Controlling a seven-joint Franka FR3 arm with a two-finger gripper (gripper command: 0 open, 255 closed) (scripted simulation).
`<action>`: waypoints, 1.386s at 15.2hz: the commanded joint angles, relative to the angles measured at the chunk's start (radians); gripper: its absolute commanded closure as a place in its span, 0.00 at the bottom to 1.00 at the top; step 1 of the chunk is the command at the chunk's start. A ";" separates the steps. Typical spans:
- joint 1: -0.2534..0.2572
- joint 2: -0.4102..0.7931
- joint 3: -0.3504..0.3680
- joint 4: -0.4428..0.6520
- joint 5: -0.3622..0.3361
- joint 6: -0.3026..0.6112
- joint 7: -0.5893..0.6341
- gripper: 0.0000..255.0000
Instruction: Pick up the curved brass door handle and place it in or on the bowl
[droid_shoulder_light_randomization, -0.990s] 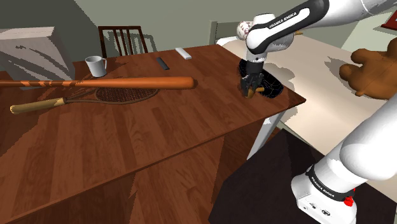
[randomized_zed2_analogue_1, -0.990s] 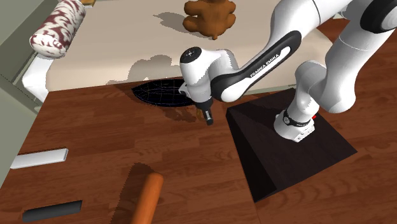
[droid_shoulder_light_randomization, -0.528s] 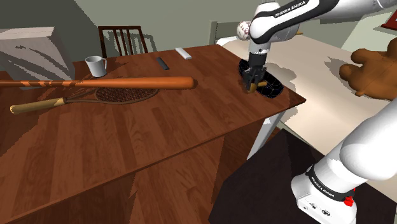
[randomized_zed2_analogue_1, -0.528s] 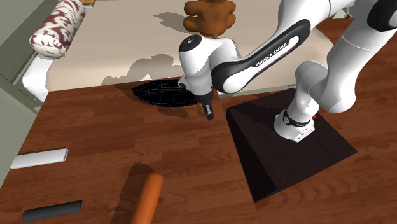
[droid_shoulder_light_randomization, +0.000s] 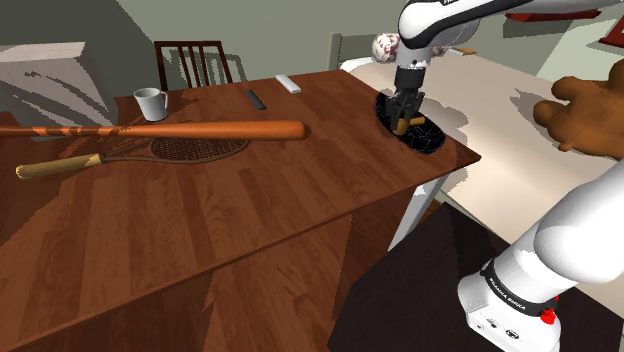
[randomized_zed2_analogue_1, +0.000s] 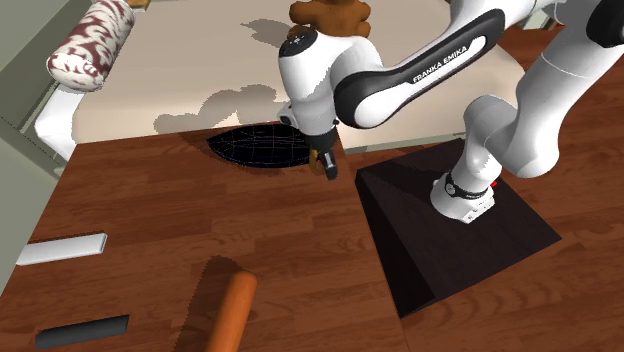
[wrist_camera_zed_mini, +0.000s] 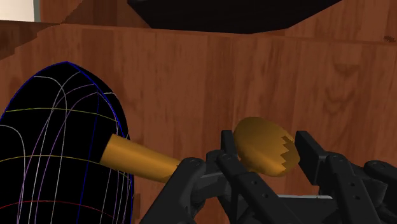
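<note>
- The pick-up looks done: the tool (wrist_camera_zed_mini: 266, 151) pinches the handle (wrist_camera_zed_mini: 137, 158) at its rounded knob end, one finger on each side. The brass shaft sticks out sideways from the grip.
- The handle hangs clear of the surface (droid_shoulder_light_randomization: 250, 210), right by the bowl (droid_shoulder_light_randomization: 428, 140). The black bowl sits at the surface's far corner, right of centre in the upper part of the shoulder view.
- In the wrist view the shaft's free end overlaps the bowl's rim, while the knob and the tool stand beside the bowl, over bare wood.
- In the second exterior view the tool sits near the middle of the frame, at the right end of the bowl.
- The carry seems nearly over but not finished. What is left, by this reading, is to bring the whole handle over the bowl's middle, lower it and spread the fingers.
- Against the frame a second ago, the tool in the shoulder view has risen and shifted toward the upper right. It has gone from the bowl's lower left edge to overlapping the bowl's left part.
- In the second exterior view it has likewise climbed a little, and the white wrist above it stands higher in the frame.
- The grip on the handle is unchanged through all three moments.
- The bat (droid_shoulder_light_randomization: 160, 131), the racket (droid_shoulder_light_randomization: 180, 150) and the mug (droid_shoulder_light_randomization: 150, 102), at the shoulder view's left, have not moved.
</note>
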 joint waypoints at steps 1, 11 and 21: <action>0.000 -0.007 0.000 0.019 -0.001 -0.027 0.001 1.00; -0.043 0.118 -0.050 0.232 -0.003 -0.116 -0.094 1.00; -0.157 0.460 -0.114 0.700 0.047 -0.249 -0.272 1.00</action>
